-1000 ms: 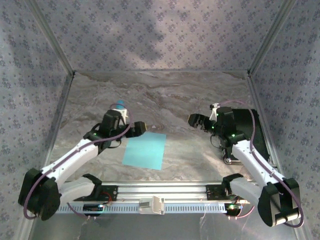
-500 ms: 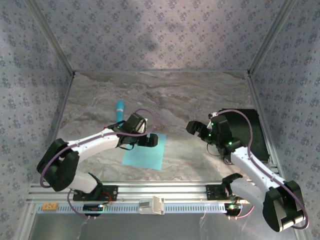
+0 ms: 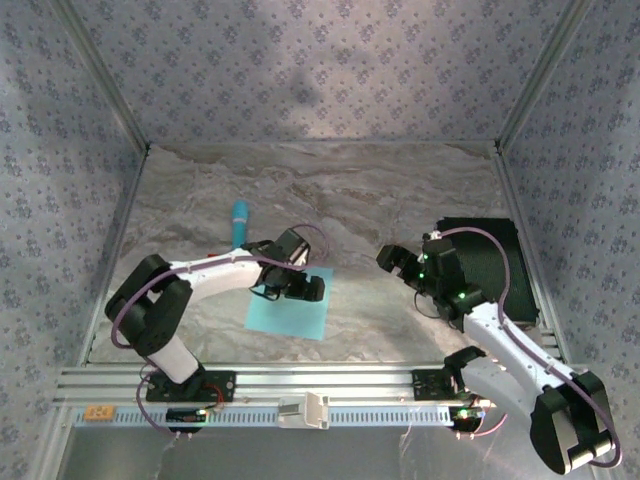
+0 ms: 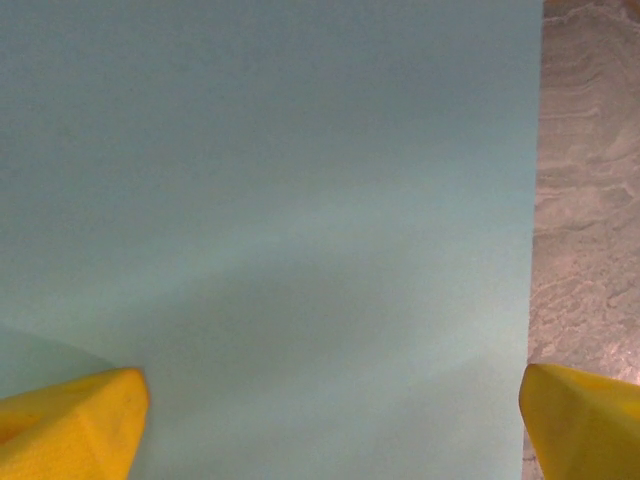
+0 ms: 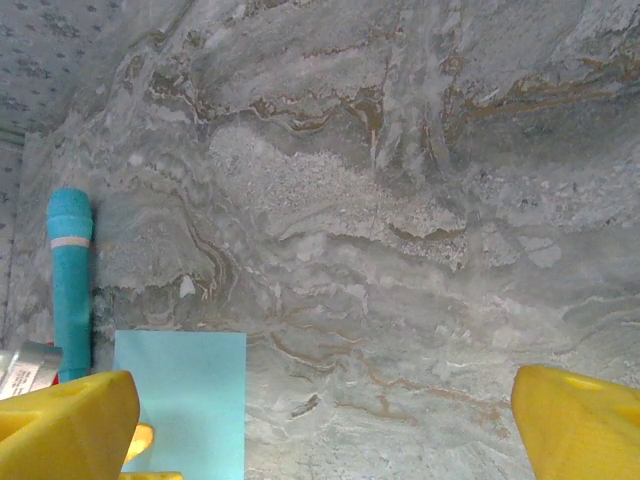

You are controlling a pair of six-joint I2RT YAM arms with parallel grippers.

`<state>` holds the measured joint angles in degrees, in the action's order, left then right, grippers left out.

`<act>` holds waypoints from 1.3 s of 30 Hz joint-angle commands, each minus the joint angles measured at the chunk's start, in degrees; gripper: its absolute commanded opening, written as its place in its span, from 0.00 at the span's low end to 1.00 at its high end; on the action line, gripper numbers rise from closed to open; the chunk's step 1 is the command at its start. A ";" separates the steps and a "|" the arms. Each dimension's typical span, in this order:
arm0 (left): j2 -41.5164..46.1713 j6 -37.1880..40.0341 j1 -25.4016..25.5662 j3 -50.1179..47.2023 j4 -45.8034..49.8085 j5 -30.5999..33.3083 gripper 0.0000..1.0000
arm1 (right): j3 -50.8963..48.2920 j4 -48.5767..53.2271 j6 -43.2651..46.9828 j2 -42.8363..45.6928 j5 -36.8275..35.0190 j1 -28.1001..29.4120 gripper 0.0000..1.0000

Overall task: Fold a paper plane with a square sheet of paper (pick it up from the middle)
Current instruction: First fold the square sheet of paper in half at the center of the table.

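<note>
The square sheet of paper (image 3: 292, 310) lies flat on the marble table, light cyan-blue. My left gripper (image 3: 305, 287) hovers over its right part, open, with nothing between its yellow fingertips (image 4: 70, 425). Up close the sheet (image 4: 270, 220) fills the left wrist view, its right edge meeting the marble. My right gripper (image 3: 392, 262) hangs open to the right of the sheet, above bare table. In the right wrist view the sheet (image 5: 185, 395) sits at lower left, with yellow fingertips (image 5: 575, 420) at the bottom corners. No paper plane shape is in view.
A slim turquoise stick (image 3: 240, 221) lies beyond the sheet at the back left; it appears again (image 5: 70, 280) in the right wrist view. A black pad (image 3: 500, 260) rests at the right side. Patterned walls close the table on three sides.
My left arm has swung right and stretched out, bringing its gripper over the sheet's right part. The right gripper has shifted slightly down and toward the sheet.
</note>
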<state>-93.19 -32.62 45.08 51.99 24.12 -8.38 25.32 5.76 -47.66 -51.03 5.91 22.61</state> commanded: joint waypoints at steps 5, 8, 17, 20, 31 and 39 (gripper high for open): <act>-3.76 -3.01 0.66 1.75 0.70 -2.12 0.95 | -2.16 2.14 -1.85 3.32 -3.66 0.62 0.99; -5.38 -5.14 1.13 3.28 -0.96 -2.58 0.95 | -2.90 2.19 -2.01 4.15 -4.42 0.67 0.99; -7.73 -10.12 3.89 8.83 -4.63 3.24 0.96 | -0.44 8.30 4.49 6.61 -6.90 -0.59 0.99; -7.32 -8.19 5.53 11.67 -1.06 9.24 0.95 | 1.34 9.36 7.73 6.99 -2.14 -2.34 0.99; 1.07 -5.04 6.18 10.78 7.14 22.41 1.00 | 2.34 5.42 8.89 9.13 12.30 -11.39 0.99; -0.61 -5.34 4.60 12.96 11.98 15.87 1.00 | 6.59 9.95 9.14 2.38 10.38 -6.30 0.99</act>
<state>-92.79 -38.02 50.02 63.13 32.58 10.13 28.97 12.36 -39.35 -47.16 18.55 14.55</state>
